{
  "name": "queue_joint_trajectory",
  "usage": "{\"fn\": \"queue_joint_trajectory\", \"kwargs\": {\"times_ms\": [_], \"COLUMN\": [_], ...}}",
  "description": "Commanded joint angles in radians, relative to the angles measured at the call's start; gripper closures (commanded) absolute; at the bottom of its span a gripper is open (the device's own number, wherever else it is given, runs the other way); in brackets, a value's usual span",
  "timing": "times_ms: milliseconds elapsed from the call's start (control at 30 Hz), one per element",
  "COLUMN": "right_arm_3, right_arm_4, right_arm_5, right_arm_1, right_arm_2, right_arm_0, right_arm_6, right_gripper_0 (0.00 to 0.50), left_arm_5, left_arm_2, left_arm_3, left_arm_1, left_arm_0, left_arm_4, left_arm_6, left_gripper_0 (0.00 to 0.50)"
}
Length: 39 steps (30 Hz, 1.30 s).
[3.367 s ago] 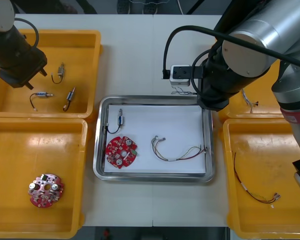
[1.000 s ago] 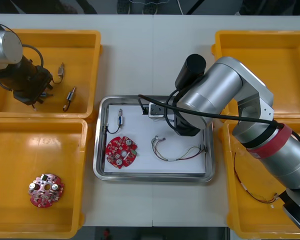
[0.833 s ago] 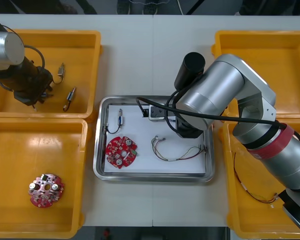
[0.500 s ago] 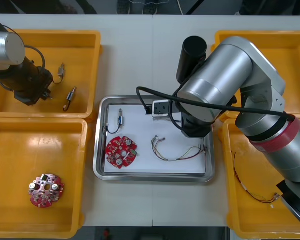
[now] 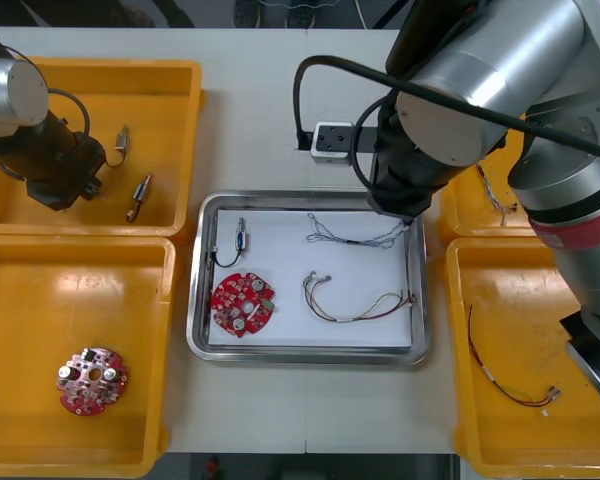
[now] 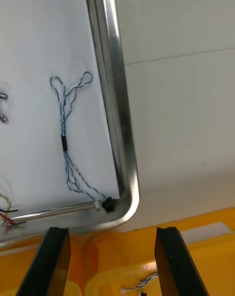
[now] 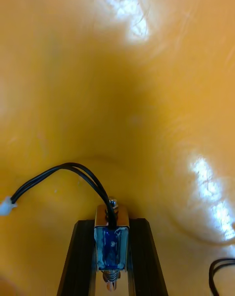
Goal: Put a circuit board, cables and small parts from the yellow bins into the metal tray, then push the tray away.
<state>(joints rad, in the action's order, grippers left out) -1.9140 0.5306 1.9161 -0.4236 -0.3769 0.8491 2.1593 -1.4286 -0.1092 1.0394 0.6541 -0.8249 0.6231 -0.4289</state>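
Part (image 7: 111, 244) looks rigid, light; left claw (image 7: 111, 226) clamps its body, wire (image 7: 73, 171) dangling. Right claw (image 6: 111, 233) stands apart near tray (image 6: 110, 56) corner.

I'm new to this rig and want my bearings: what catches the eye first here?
The right arm looms over the far right corner of the metal tray, its right gripper open near a twisted blue and white cable lying inside. In the far left yellow bin, the left gripper is shut on a small metal part.
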Motion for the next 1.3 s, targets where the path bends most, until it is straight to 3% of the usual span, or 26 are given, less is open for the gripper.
{"fn": "queue_joint_trajectory", "kwargs": {"times_ms": [33, 333, 667, 1033, 1300], "right_arm_3": [-0.039, -0.080, -0.091, -0.181, -0.300], "right_arm_4": [0.043, 0.129, 0.169, 0.341, 0.384], "right_arm_5": [0.004, 0.004, 0.004, 0.004, 0.004], "right_arm_1": [-0.079, -0.211, -0.296, -0.422, -0.472], "right_arm_2": [0.061, 0.081, 0.110, 0.317, 0.457], "right_arm_0": [0.047, 0.045, 0.033, -0.136, -0.306], "right_arm_6": [-0.079, -0.320, -0.565, -0.832, -0.957], "right_gripper_0": [0.000, 0.000, 0.000, 0.000, 0.000], "left_arm_5": [-0.093, -0.285, -0.429, -0.470, -0.484], "left_arm_2": [0.052, 0.057, 0.017, -0.109, -0.230], "left_arm_3": [0.113, 0.338, 0.579, 0.771, 0.794], "left_arm_1": [0.024, 0.048, 0.041, -0.008, -0.085], "left_arm_0": [0.016, 0.016, 0.015, -0.007, -0.077], "left_arm_4": [-0.003, 0.003, 0.033, 0.078, 0.090], "left_arm_6": [-0.021, -0.024, -0.027, 0.030, 0.062], "left_gripper_0": [0.500, 0.500, 0.500, 0.499, 0.499]}}
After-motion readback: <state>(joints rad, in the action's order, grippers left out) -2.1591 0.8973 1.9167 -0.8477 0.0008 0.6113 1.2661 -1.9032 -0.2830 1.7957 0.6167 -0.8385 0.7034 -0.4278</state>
